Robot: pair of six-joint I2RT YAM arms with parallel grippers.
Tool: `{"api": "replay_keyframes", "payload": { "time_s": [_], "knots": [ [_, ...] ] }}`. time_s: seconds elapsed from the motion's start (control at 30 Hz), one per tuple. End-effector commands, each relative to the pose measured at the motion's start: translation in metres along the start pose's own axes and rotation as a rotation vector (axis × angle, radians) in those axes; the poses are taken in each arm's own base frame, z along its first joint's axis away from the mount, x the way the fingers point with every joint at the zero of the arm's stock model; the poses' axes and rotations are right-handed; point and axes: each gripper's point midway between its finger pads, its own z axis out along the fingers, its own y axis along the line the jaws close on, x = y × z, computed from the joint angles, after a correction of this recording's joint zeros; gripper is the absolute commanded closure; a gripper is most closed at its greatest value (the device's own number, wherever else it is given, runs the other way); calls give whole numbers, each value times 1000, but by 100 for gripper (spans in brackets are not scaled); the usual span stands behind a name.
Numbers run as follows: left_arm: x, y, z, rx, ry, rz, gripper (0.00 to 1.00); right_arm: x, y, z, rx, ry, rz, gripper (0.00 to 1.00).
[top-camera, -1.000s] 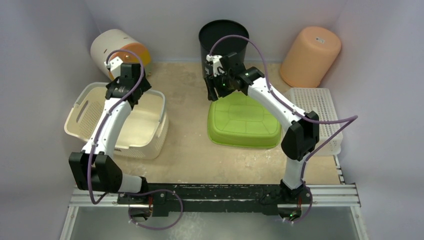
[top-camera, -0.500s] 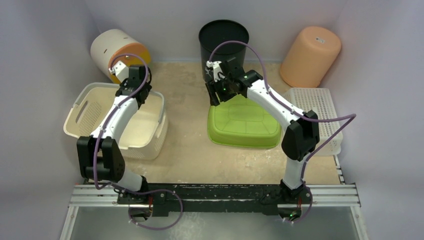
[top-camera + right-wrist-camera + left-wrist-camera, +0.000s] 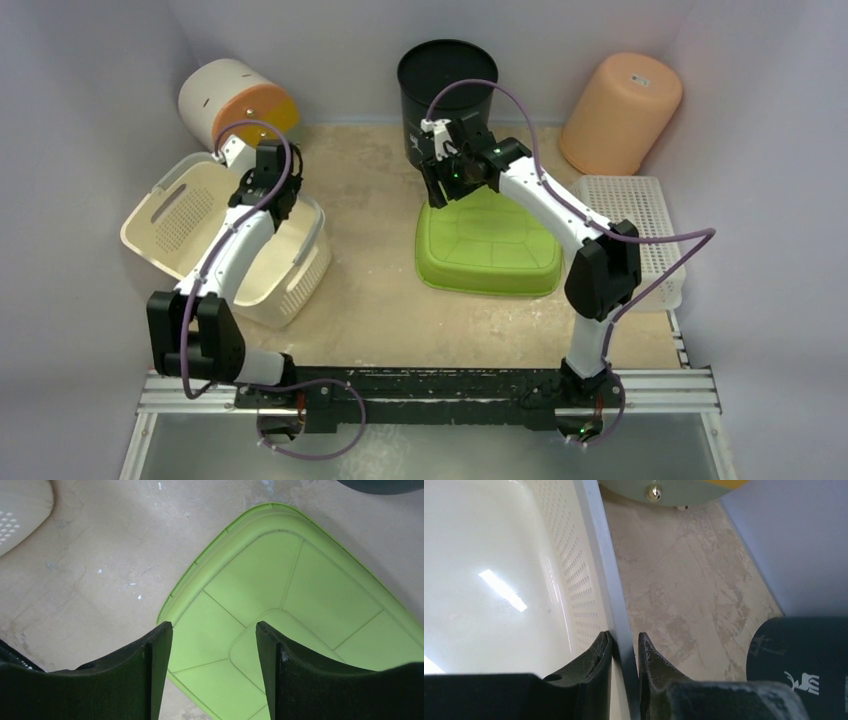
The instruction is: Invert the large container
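The left gripper [image 3: 624, 641] is clenched on the rim of the large container [image 3: 185, 215], with one finger inside the perforated wall and the other outside it. The basket sits at the left of the table [image 3: 370, 260], standing flat with its far-right side gripped. The right gripper [image 3: 214, 630] hangs with its jaws apart over a corner of the lime-green tub [image 3: 300, 605], holding nothing.

Top external: set high behind arm bases, angled down; whole table [image 3: 380, 290] covered, both arms seen full length. Left wrist: held close over left gripper [image 3: 624, 647], aimed along rim of large container [image 3: 596, 555] toward table's back; black bucket [image 3: 804, 655] caught at right edge. Right wrist: held near, pointed down past right gripper [image 3: 215, 630] onto green tub [image 3: 300, 605]; container corner caught upper left. Container, bucket, tub shared with top view.
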Motion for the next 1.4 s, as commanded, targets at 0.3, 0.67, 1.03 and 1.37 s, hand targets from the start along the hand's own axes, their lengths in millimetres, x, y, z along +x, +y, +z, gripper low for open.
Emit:
{"api": "replay_keyframes", "payload": {
  "time_s": [0.3, 0.67, 1.03, 1.37],
  "knots": [
    [-16, -61, -99, 271, 81, -184, 100, -1, -42, -36, 95, -48, 19, 35],
    [-14, -132, -185, 488, 137, -317, 100, 3, -71, -57, 155, -78, 43, 35],
    [18, -195, -248, 764, 292, -393, 100, 6, -81, -68, 193, -95, 55, 35],
    [15, -136, -231, 596, 211, -293, 100, 9, -79, -61, 174, -86, 62, 35]
  ]
}}
